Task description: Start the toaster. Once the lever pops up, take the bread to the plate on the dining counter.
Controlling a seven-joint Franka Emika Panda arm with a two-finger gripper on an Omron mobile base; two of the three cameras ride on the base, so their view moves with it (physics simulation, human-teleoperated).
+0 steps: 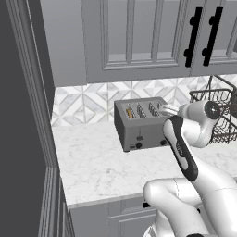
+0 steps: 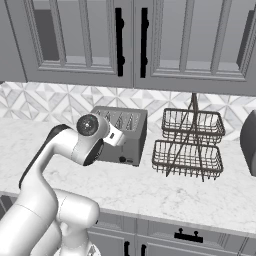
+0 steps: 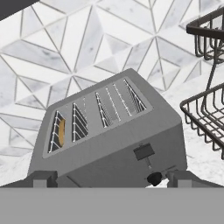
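Left base view: marble worktop (image 1: 97, 166), tiled backsplash (image 1: 88, 104)

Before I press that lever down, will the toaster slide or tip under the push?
Probably stays put: the toaster is boxy, wide and sits flat on the counter. The marble looks smooth, so a slight skid is possible. The lever travels downward, which should press it into the counter.

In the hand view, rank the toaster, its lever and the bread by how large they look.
1. The toaster, by far the largest.
2. and 3. The bread, mostly sunk in its slot, and the lever look alike; I won't rank them.
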